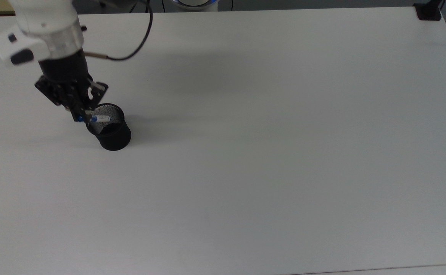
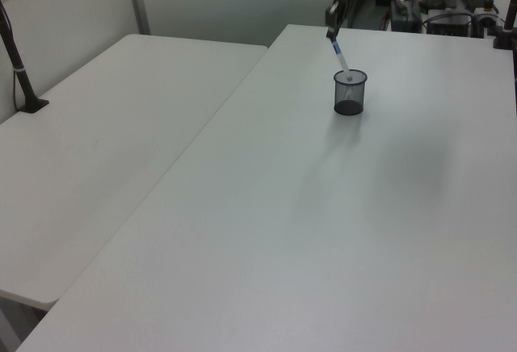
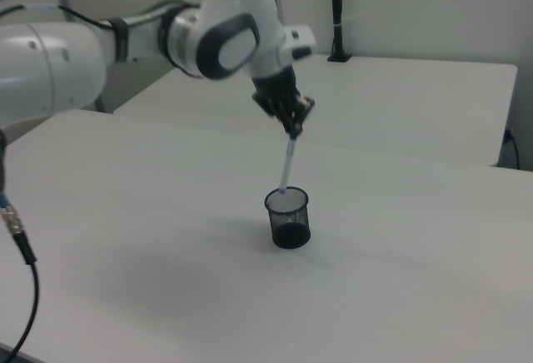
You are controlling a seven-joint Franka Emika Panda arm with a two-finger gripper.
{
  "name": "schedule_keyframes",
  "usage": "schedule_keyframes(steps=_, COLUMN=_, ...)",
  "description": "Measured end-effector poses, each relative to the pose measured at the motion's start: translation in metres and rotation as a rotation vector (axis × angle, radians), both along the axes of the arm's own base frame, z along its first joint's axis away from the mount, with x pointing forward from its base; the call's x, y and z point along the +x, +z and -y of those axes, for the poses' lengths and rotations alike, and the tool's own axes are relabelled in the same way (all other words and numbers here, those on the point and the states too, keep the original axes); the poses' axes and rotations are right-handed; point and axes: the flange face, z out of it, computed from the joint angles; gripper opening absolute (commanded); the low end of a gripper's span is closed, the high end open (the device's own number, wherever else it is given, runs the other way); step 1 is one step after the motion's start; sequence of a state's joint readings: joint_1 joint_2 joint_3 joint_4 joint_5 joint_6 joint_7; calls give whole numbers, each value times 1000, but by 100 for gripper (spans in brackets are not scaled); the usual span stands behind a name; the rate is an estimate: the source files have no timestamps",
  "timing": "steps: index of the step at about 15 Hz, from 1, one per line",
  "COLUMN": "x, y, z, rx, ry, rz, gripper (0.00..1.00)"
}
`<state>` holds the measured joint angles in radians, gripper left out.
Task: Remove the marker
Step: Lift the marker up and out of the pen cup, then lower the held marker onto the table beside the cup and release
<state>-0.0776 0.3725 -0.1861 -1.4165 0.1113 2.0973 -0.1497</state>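
Marker [image 3: 287, 163]: slim white barrel, blue cap at the upper end, blue tip at the lower end. The gripper [image 3: 293, 130] has its jaws closed on the capped end. The marker hangs tilted, its lower end at the rim of the black mesh cup [image 3: 289, 218], which stands upright on the white desk [image 3: 416, 280]. In the top view the jaws sit at 10 o'clock of the cup.

top view looks down; left, right views oblique, sharing table [image 1: 268, 152]
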Motion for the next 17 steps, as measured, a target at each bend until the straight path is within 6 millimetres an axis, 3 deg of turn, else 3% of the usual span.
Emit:
schedule_keyframes(steps=4, x=-31, y=80, z=-12, rx=16, ry=15, rz=60, gripper=0)
schedule_keyframes(steps=6, x=-47, y=103, z=-25, rx=48, ry=35, rz=39, gripper=0)
schedule_keyframes(steps=8, x=-59, y=113, z=-48, rx=94, ry=74, rz=-16, gripper=0)
schedule_keyframes(steps=10, x=-65, y=105, z=-71, rx=122, ry=116, rz=-102, gripper=0)
schedule_keyframes(steps=13, x=-67, y=79, z=-125, rx=147, ry=208, rz=-247, gripper=1)
schedule_keyframes(steps=15, x=-67, y=51, z=-163, rx=153, ry=267, rz=-342, gripper=1)
schedule_keyframes(steps=17, x=-61, y=9, z=-198, rx=148, ry=314, rz=-427, gripper=1)
